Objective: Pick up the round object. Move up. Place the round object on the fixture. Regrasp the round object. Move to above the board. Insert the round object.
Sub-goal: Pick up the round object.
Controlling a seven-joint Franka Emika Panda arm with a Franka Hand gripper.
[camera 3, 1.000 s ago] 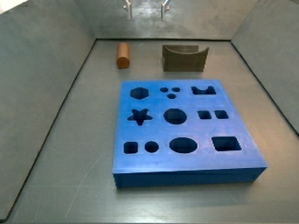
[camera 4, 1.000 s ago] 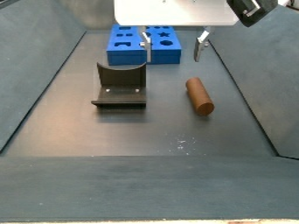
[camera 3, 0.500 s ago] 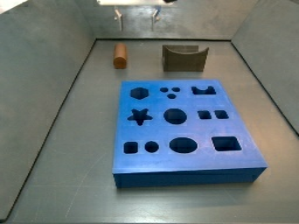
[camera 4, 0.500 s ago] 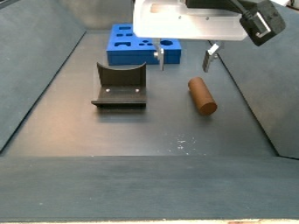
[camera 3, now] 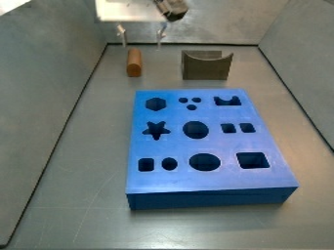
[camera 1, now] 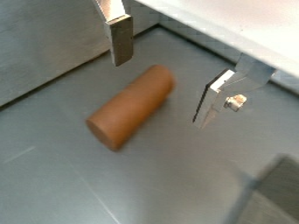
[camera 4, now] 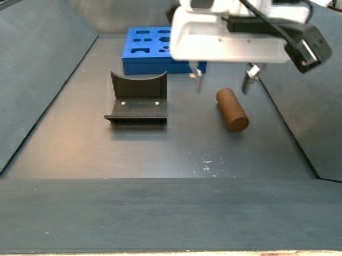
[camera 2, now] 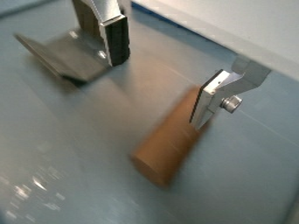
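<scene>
One open pincer is hovering over the round object; next it needs lowering to straddle it.

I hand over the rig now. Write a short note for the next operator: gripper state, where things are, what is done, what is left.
Gripper: open, empty, above the peg, fingers on either side, not touching it.
Peg: lying flat on the floor near the wall, apart from the fixture.
Fixture: notch empty.
Board: blue, on the floor, holes empty.
Done: approach only.
Left: descend and grasp the peg, lift, place on fixture, regrasp, move above board, insert.
</scene>
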